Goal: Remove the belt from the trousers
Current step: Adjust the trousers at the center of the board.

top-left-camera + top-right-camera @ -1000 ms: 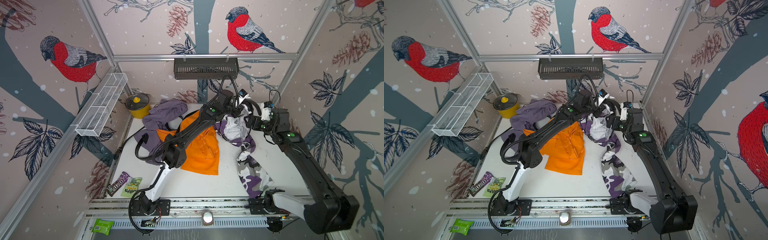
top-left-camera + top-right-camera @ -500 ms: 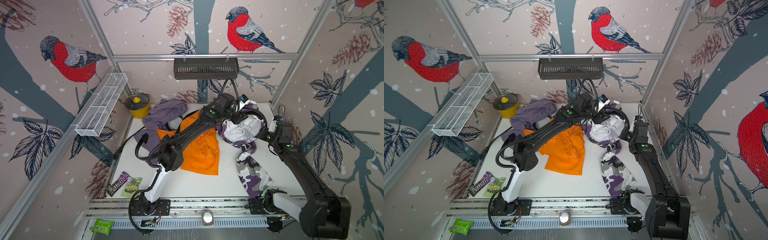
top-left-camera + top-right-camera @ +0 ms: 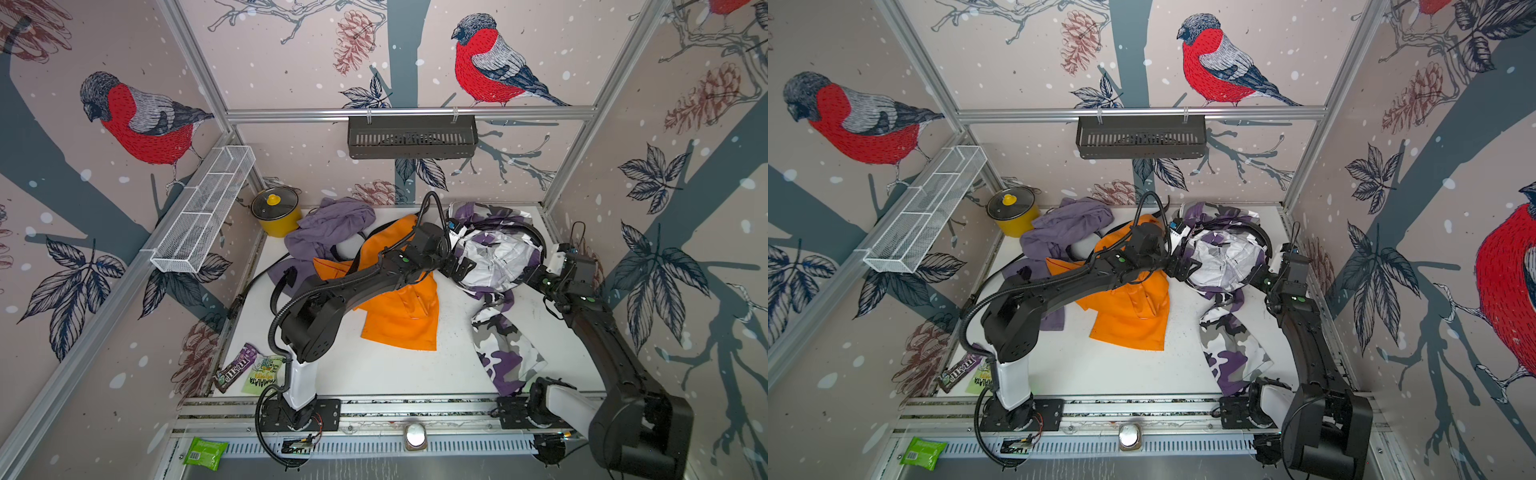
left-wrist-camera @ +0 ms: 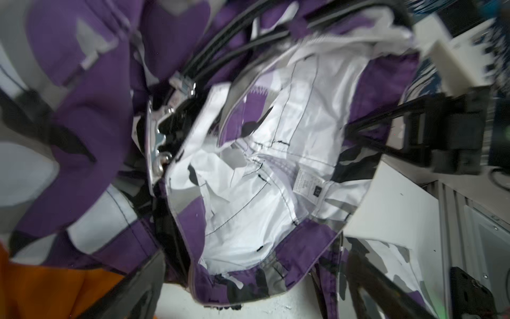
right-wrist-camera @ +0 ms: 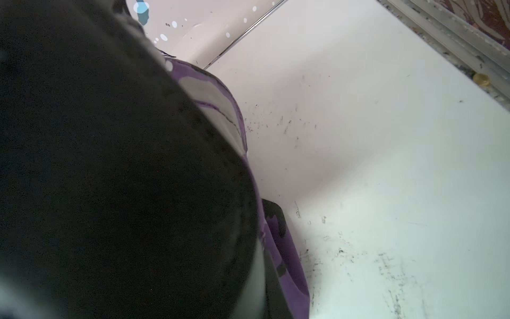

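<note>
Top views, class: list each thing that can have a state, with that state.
trousers: crumpled, waist gaping, lining showing
belt: still round the waistband
left gripper: open, over the waist
right gripper: shut at the waistband's edge
pot: lid on
wire basket: empty

Crumpled purple-camo trousers – black belt around waistband
</note>
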Controlling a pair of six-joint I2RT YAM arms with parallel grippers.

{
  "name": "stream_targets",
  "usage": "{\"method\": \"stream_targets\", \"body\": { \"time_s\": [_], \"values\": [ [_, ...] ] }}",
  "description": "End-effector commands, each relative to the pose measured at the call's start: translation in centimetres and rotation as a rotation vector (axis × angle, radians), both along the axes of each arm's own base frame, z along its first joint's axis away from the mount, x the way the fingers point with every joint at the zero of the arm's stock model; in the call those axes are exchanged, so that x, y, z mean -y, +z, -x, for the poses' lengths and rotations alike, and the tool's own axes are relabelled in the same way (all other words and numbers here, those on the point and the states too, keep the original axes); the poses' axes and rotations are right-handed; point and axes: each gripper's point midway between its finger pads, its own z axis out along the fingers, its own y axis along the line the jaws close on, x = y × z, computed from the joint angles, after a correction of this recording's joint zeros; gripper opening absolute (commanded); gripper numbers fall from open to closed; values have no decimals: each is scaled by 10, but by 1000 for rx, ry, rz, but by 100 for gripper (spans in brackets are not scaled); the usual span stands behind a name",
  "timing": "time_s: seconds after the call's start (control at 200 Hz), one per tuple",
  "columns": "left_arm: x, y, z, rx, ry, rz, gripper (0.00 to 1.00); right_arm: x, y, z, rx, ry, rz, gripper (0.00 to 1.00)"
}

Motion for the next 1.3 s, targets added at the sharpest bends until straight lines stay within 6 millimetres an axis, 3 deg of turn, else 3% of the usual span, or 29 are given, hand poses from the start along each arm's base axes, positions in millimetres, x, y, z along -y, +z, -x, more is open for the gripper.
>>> {"method": "stream_targets", "body": {
  "time_s": [0.0,0.1,0.22,0.285,0.345,0.425,0.5,0.6,0.735,0.865,0.961,1.056,1.146,1.206,1.291],
  "values": [
    [5,-11,-32,13,132,22,100,-4,14,-3,53,15,-20,0],
    [6,-39,-55,-54,211,-67,86,-4,18,-3,58,18,-19,0],
    [4,-54,-76,-83,273,-108,56,-5,23,-5,71,27,-20,0],
    [1,-53,-86,-78,299,-112,30,-8,24,-7,78,37,-29,0],
    [-3,-45,-96,-65,319,-106,0,-10,24,-8,82,42,-37,0],
    [-8,-27,-110,-32,336,-79,0,-13,25,-11,98,49,-50,0],
    [-15,7,-126,35,355,-43,0,-19,30,-16,138,70,-67,0],
    [-27,79,-146,201,383,32,0,-37,45,-32,226,122,-80,0],
    [-48,196,-155,515,436,133,0,-75,65,-61,337,195,-98,0],
    [-55,293,-145,711,435,212,0,-102,75,-83,466,195,-167,0],
    [-57,343,-125,823,398,288,0,-114,81,-97,579,176,-180,0],
    [-60,369,-107,881,379,321,0,-128,91,-117,681,202,-194,0],
    [-59,376,-91,877,331,331,0,-138,98,-136,744,236,-203,0],
    [-55,364,-83,864,302,303,0,-144,95,-145,711,249,-221,0],
    [-49,326,-73,817,268,222,0,-152,77,-139,589,264,-182,0]
  ]
}}
